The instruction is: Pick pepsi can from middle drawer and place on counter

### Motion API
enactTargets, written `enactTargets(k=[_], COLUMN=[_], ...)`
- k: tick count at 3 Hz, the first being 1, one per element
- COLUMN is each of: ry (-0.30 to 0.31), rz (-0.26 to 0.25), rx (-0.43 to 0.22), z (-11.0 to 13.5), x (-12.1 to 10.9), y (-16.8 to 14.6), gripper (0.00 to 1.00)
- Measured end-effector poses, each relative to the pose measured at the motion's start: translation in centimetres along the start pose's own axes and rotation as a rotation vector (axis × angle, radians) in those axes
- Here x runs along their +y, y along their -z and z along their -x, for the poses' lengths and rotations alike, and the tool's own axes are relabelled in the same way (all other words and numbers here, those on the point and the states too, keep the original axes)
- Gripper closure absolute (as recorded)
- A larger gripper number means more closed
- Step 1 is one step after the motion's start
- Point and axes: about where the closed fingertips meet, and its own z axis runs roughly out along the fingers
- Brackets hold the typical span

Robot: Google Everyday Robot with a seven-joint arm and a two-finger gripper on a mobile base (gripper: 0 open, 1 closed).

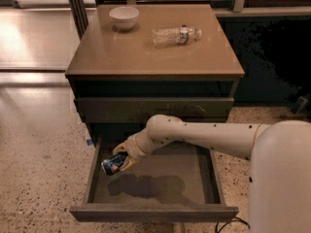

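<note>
The gripper [121, 159] is down in the open middle drawer [184, 179], on its left side. Its fingers are closed tight around the pepsi can [110, 165], which tilts over the drawer floor. Up on the counter [121, 55], a white bowl [124, 17] sits far back and a clear bottle [176, 35] lies on its side.

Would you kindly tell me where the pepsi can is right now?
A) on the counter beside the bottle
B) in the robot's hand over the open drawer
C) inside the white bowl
B: the hand grips the pepsi can over the left side of the open middle drawer; the counter bears only a bowl and a bottle.
</note>
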Motion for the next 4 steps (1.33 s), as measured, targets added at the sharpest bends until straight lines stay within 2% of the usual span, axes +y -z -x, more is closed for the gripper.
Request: enactTargets(k=[1,2,3,4], ry=[0.06,0.093,0.099,0.139], rz=[-0.009,-0.03,-0.035,-0.067], rx=[0.034,0.062,0.058,0.036], z=[3.2,4.7,4.9,6.2], x=[-1.8,-3.5,-3.8,-6.4], y=[2.8,4.8,5.5,9.8], gripper=[1.0,1.0,1.0,1.0])
